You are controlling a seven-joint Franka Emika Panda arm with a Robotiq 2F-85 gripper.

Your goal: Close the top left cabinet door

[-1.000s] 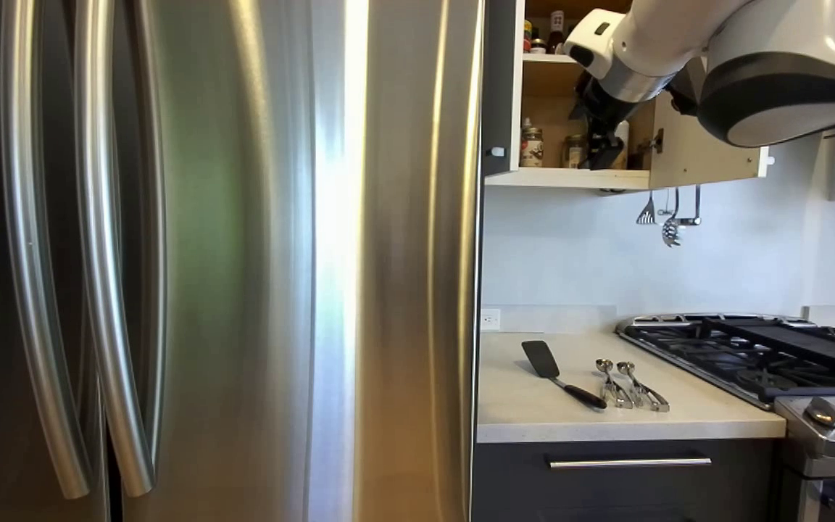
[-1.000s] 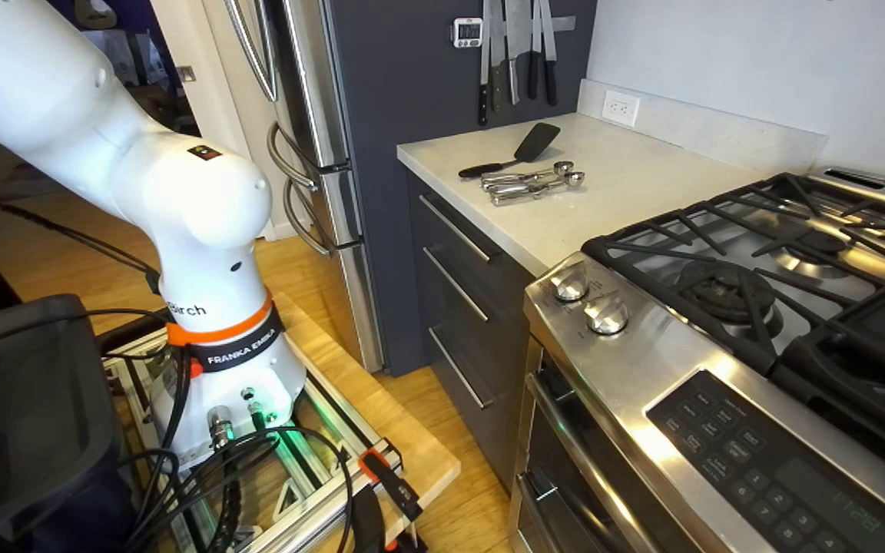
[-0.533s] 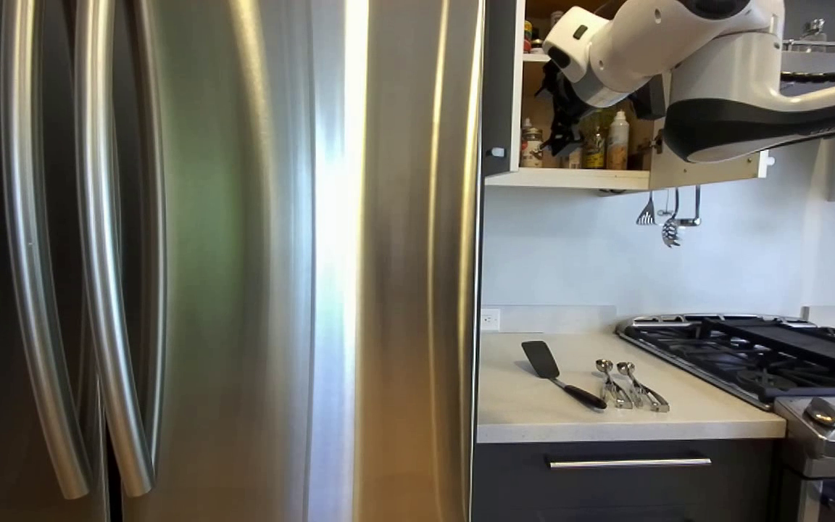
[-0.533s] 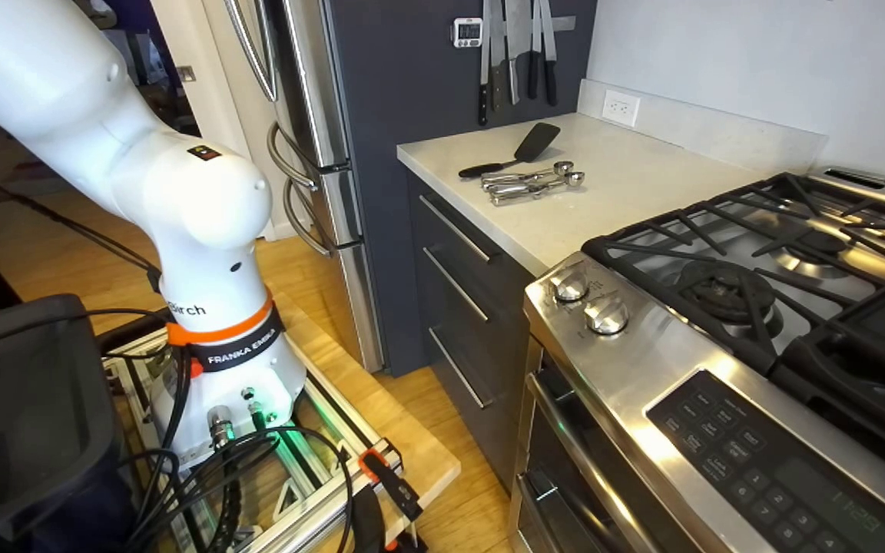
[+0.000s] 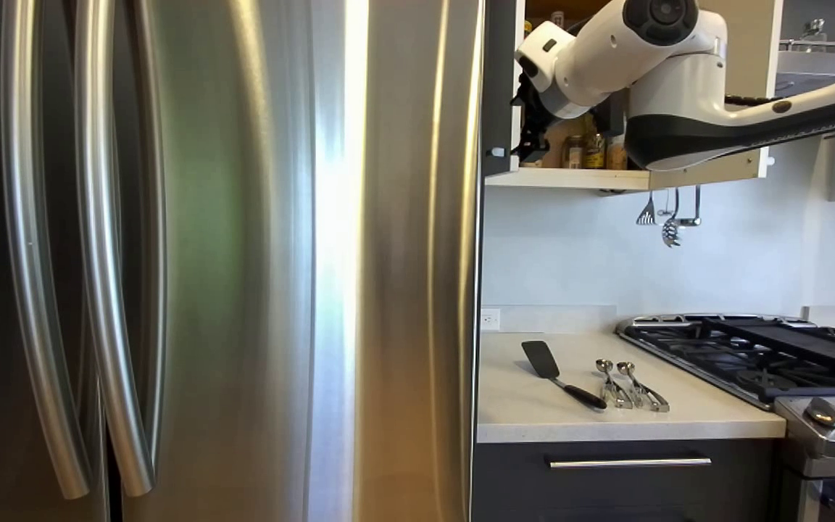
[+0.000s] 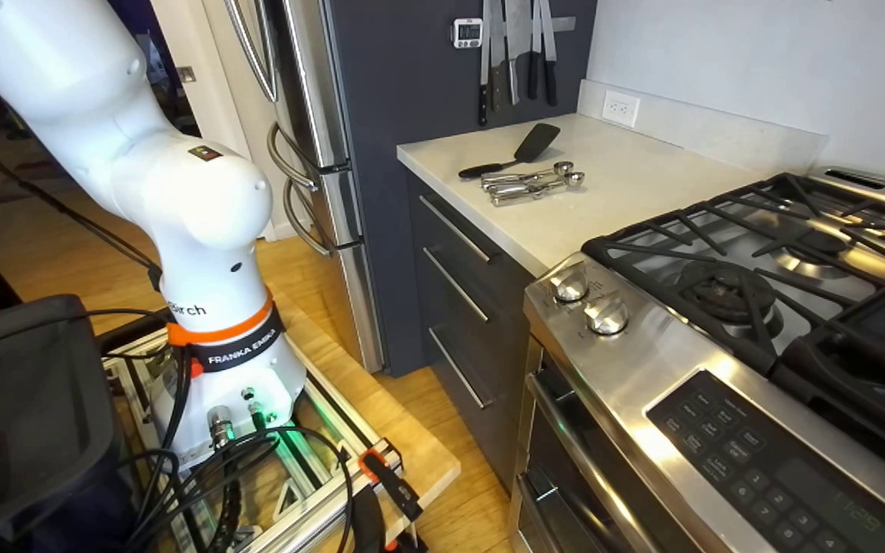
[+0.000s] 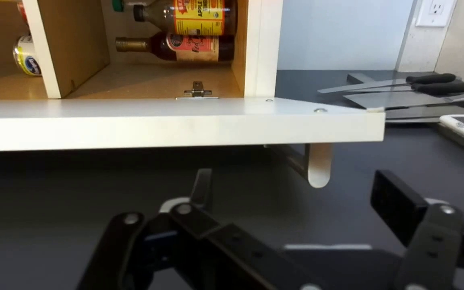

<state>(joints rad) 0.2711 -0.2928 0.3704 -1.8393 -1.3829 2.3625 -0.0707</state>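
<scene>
Left cabinet door (image 5: 501, 94): stands open, dark face, white edge (image 7: 175, 131), pale handle (image 7: 320, 167); just beside gripper (image 7: 298, 193), contact unclear. Pale worktop (image 5: 512, 402) lies well below gripper. Gripper: fingers (image 7: 395, 205) spread apart, released. Black spatula (image 5: 541, 360) and white outlet (image 5: 490, 319): both below gripper.

Steel fridge (image 5: 403, 290) gleams — pale wall (image 5: 642, 268), wooden floor (image 6: 415, 389).

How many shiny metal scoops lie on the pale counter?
2: one silver metal scoop beside the black spatula, the second silver metal scoop nearer the black-and-silver stove.
</scene>
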